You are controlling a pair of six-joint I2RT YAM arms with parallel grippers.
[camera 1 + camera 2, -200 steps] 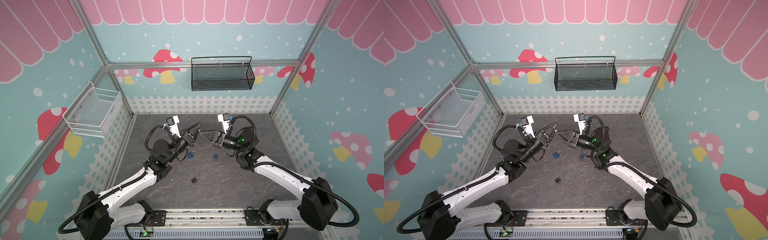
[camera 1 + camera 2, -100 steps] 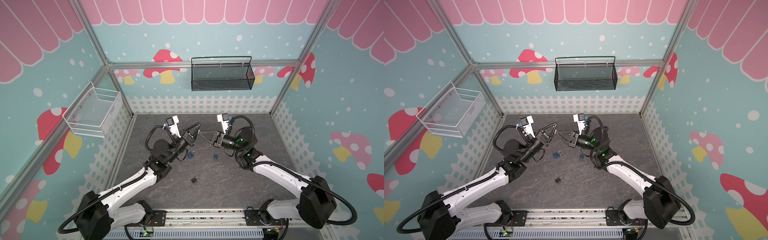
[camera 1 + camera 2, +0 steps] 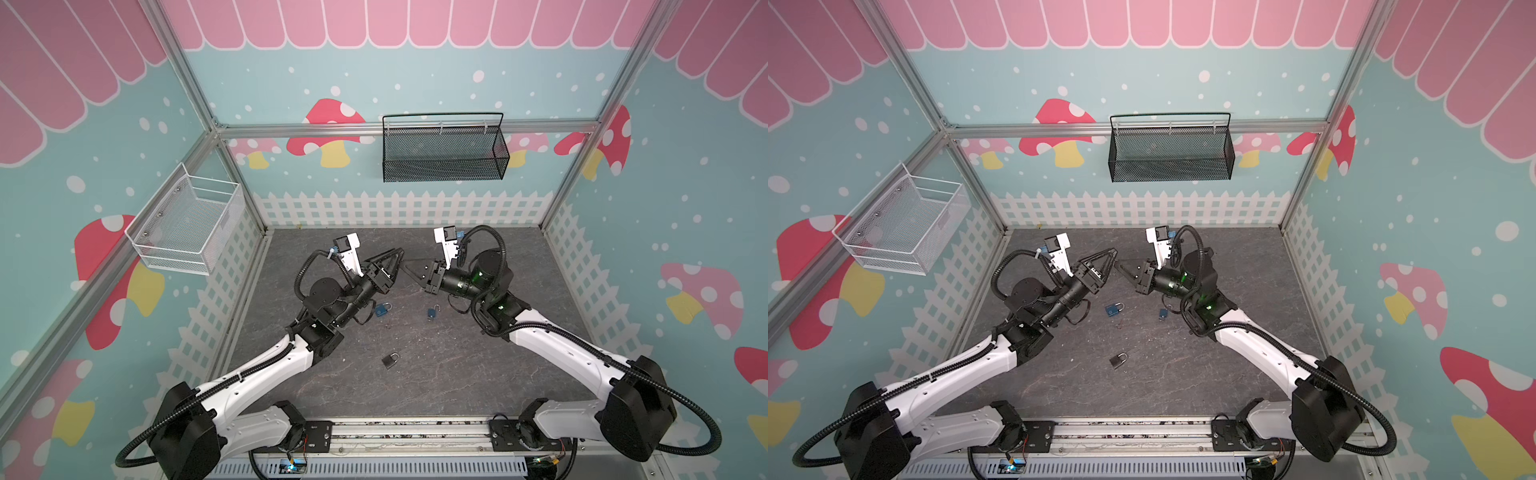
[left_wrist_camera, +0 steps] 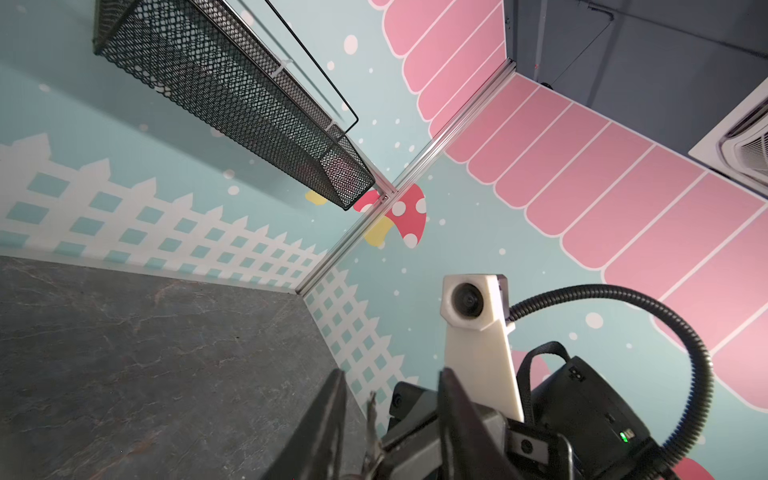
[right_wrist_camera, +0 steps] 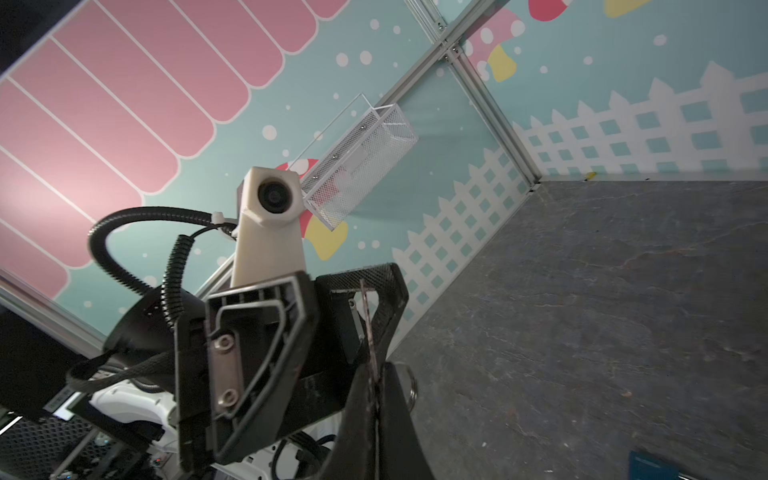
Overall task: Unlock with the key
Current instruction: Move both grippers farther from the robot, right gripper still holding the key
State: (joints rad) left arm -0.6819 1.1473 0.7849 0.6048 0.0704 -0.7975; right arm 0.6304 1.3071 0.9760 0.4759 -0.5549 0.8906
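Note:
Both grippers meet tip to tip above the back of the grey floor. My right gripper [image 5: 376, 376] [image 3: 406, 269] is shut on the small metal key [image 5: 367, 328]; its blade sticks out past the fingertips and its ring [image 5: 411, 388] hangs beside one finger. My left gripper [image 4: 390, 380] [image 3: 400, 254] is open around the blade of the key [image 4: 372, 411], with a gap on each side. Three padlocks lie on the floor below: a blue one [image 3: 382, 309], a second blue one [image 3: 432, 312], and a dark one [image 3: 391, 360].
A black mesh basket [image 3: 442, 153] hangs on the back wall and a white wire basket [image 3: 187, 226] on the left wall. White fence-pattern walls close in the floor [image 3: 457, 374]. The rail with both arm bases runs along the front edge.
The two grippers drew together tip to tip. The right gripper shut on the key, then the left gripper's jaws opened and let go of it.

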